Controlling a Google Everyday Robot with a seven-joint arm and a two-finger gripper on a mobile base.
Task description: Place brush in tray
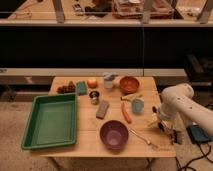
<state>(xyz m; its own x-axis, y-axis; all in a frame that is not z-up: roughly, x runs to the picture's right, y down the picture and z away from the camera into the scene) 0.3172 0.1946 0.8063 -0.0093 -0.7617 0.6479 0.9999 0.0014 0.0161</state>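
While the gripper [161, 124] hangs open by the table's [88, 142] right edge, the tray [50, 122] is empty: brush not yet placed.

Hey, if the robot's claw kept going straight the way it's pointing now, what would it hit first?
The claw hangs over the right edge of the table, pointing down. It would likely meet the tabletop there first, though depth is unclear and it might pass just off the edge.

a single view, raised and set back, looks down and forward across the whole table [90, 129] at middling range; the jaws hang at frame right, the table spreading to their left.
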